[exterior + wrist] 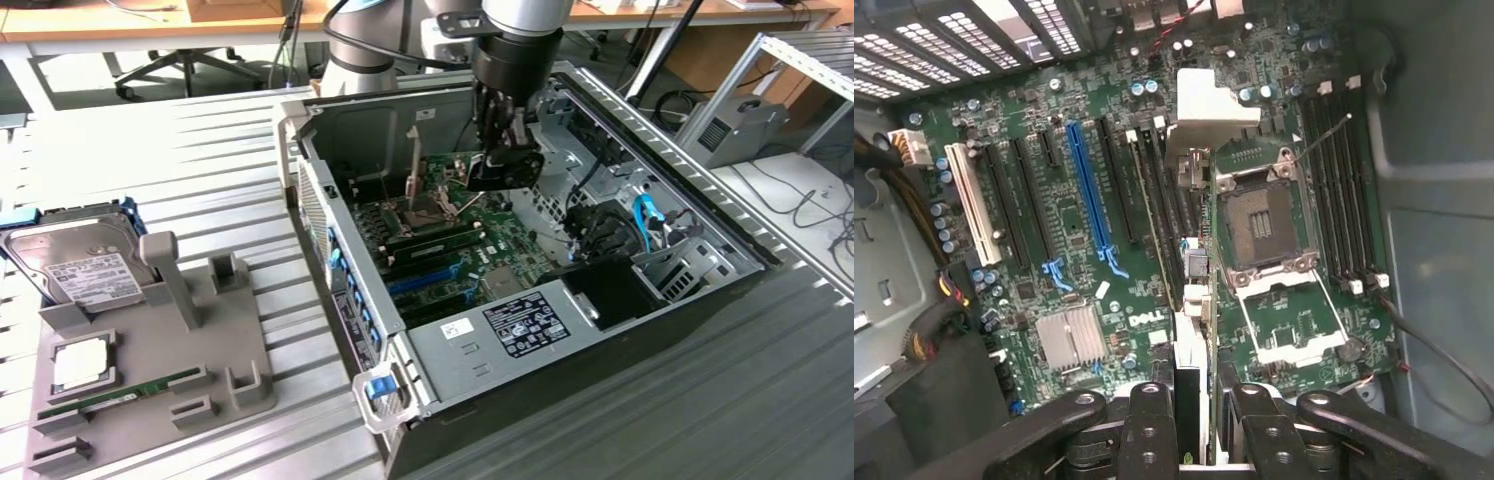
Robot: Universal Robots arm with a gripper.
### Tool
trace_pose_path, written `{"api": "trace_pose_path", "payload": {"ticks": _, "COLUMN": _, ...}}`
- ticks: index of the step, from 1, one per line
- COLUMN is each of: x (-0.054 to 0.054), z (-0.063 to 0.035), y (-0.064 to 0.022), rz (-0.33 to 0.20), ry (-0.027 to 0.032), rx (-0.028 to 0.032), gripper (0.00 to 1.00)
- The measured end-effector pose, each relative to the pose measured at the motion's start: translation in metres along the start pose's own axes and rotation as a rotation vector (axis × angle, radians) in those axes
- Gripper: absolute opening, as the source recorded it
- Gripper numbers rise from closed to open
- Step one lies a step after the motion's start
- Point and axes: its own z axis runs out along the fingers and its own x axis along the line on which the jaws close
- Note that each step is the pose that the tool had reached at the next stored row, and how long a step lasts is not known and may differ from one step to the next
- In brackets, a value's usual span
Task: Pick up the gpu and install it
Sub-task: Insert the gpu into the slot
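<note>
The gpu (1194, 320) had been picked up but, by the look of it, not yet installed. It hung edge-on, clamped between the narrowly set fingers (1152, 425) of the gripper (1194, 400), above the motherboard (1084, 250) inside the open computer case (350, 300). It sat over the black slots between the blue slot (1090, 190) and the CPU socket (1264, 225), seemingly clear of them. The arm (521, 40) reached straight down, wrist vertical, toward the case's far edge in the exterior view.
</note>
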Motion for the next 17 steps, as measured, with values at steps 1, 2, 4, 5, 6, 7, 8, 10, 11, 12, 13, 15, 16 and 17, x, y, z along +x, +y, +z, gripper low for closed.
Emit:
{"api": "trace_pose_path", "payload": {"ticks": 1, "x": 0.0, "z": 0.0, "y": 0.0, "rz": -0.007, "ry": -0.0005, "rx": -0.0002, "gripper": 0.27}}
{"api": "trace_pose_path", "payload": {"ticks": 2, "x": 0.0, "z": 0.0, "y": 0.0, "rz": -0.015, "ry": -0.0011, "rx": -0.0004, "gripper": 0.27}}
{"api": "trace_pose_path", "payload": {"ticks": 4, "x": 0.0, "z": 0.0001, "y": 0.0, "rz": -0.03, "ry": -0.0022, "rx": -0.0007, "gripper": 0.27}}
{"api": "trace_pose_path", "payload": {"ticks": 5, "x": 0.0, "z": 0.0001, "y": 0.0, "rz": -0.037, "ry": -0.0026, "rx": -0.0008, "gripper": 0.27}}
{"api": "trace_pose_path", "payload": {"ticks": 6, "x": 0.0, "z": 0.0001, "y": 0.0, "rz": -0.043, "ry": -0.0031, "rx": -0.001, "gripper": 0.27}}
{"api": "trace_pose_path", "payload": {"ticks": 7, "x": 0.0, "z": 0.0001, "y": -0.0001, "rz": -0.05, "ry": -0.0035, "rx": -0.0011, "gripper": 0.27}}
{"api": "trace_pose_path", "payload": {"ticks": 8, "x": 0.0, "z": 0.0001, "y": -0.0001, "rz": -0.058, "ry": -0.0041, "rx": -0.0013, "gripper": 0.27}}
{"api": "trace_pose_path", "payload": {"ticks": 10, "x": 0.0, "z": 0.0001, "y": -0.0001, "rz": -0.076, "ry": -0.0053, "rx": -0.0017, "gripper": 0.27}}
{"api": "trace_pose_path", "payload": {"ticks": 11, "x": 0.0, "z": 0.0001, "y": -0.0001, "rz": -0.084, "ry": -0.0058, "rx": -0.0019, "gripper": 0.27}}
{"api": "trace_pose_path", "payload": {"ticks": 12, "x": 0.0, "z": 0.0002, "y": -0.0001, "rz": -0.091, "ry": -0.0063, "rx": -0.0021, "gripper": 0.27}}
{"api": "trace_pose_path", "payload": {"ticks": 13, "x": 0.0, "z": 0.0002, "y": -0.0001, "rz": -0.104, "ry": -0.0071, "rx": -0.0023, "gripper": 0.27}}
{"api": "trace_pose_path", "payload": {"ticks": 15, "x": -0.0001, "z": 0.0003, "y": -0.0003, "rz": -0.228, "ry": -0.0156, "rx": -0.005, "gripper": 0.27}}
{"api": "trace_pose_path", "payload": {"ticks": 16, "x": -0.0001, "z": 0.0004, "y": -0.0003, "rz": -0.291, "ry": -0.0193, "rx": -0.0064, "gripper": 0.27}}
{"api": "trace_pose_path", "payload": {"ticks": 17, "x": -0.0001, "z": 0.0004, "y": -0.0003, "rz": -0.327, "ry": -0.0214, "rx": -0.0071, "gripper": 0.27}}
